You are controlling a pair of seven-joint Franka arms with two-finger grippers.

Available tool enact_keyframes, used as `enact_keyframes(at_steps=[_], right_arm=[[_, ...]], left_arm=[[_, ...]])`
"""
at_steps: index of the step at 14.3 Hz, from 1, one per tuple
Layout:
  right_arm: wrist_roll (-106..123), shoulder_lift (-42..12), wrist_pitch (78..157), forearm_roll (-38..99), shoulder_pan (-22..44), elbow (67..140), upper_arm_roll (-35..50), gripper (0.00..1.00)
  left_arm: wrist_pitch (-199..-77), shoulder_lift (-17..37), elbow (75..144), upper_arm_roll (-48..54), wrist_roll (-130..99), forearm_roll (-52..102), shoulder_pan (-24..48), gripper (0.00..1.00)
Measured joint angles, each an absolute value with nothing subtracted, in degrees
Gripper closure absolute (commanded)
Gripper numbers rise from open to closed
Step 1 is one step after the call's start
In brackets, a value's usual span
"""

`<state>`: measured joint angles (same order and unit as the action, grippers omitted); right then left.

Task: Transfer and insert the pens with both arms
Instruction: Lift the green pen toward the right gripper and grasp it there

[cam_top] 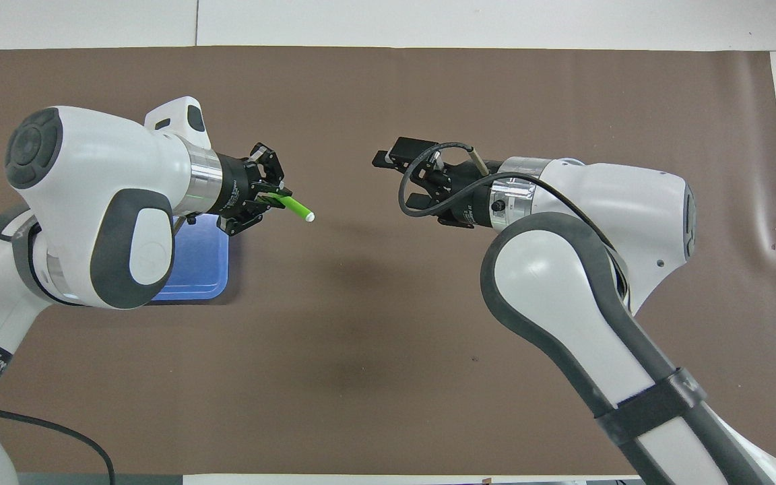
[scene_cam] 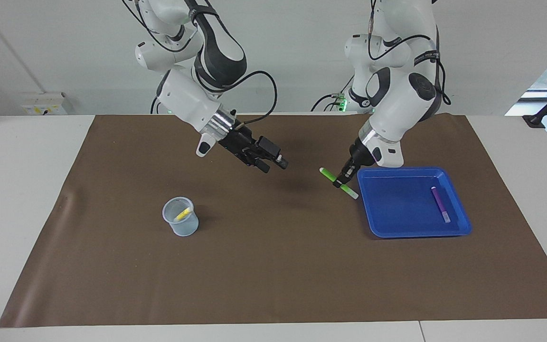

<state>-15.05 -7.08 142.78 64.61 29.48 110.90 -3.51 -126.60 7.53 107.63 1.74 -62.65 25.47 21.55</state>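
My left gripper [scene_cam: 342,179] is shut on the green pen [scene_cam: 329,175] and holds it tilted in the air over the mat, just beside the blue tray [scene_cam: 416,232]. In the overhead view the left gripper [cam_top: 268,199] points the green pen's [cam_top: 294,205] pale end toward the middle of the table. My right gripper [scene_cam: 273,164] hangs open and empty over the middle of the mat, apart from the pen; it also shows in the overhead view [cam_top: 396,180]. The purple pen [scene_cam: 440,204] lies in the tray. The yellow pen [scene_cam: 183,213] stands in a clear cup [scene_cam: 181,229].
A brown mat [scene_cam: 273,275] covers most of the white table. The cup stands toward the right arm's end, the tray [cam_top: 199,269] toward the left arm's end. In the overhead view the arms hide the cup and most of the tray.
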Motion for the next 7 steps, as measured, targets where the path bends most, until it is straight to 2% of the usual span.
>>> enact_keyframes(at_steps=[2, 7], right_arm=[[-15.05, -7.04, 143.07, 64.92, 29.66, 111.38, -3.52, 0.0], [-15.05, -6.08, 143.1, 64.97, 31.76, 113.85, -3.49, 0.07]], left_arm=[[-129.21, 8.13, 106.73, 1.72, -65.99, 29.28, 23.83, 1.0], [-136.12, 9.16, 106.49, 1.75, -75.81, 32.6, 29.33, 1.0]])
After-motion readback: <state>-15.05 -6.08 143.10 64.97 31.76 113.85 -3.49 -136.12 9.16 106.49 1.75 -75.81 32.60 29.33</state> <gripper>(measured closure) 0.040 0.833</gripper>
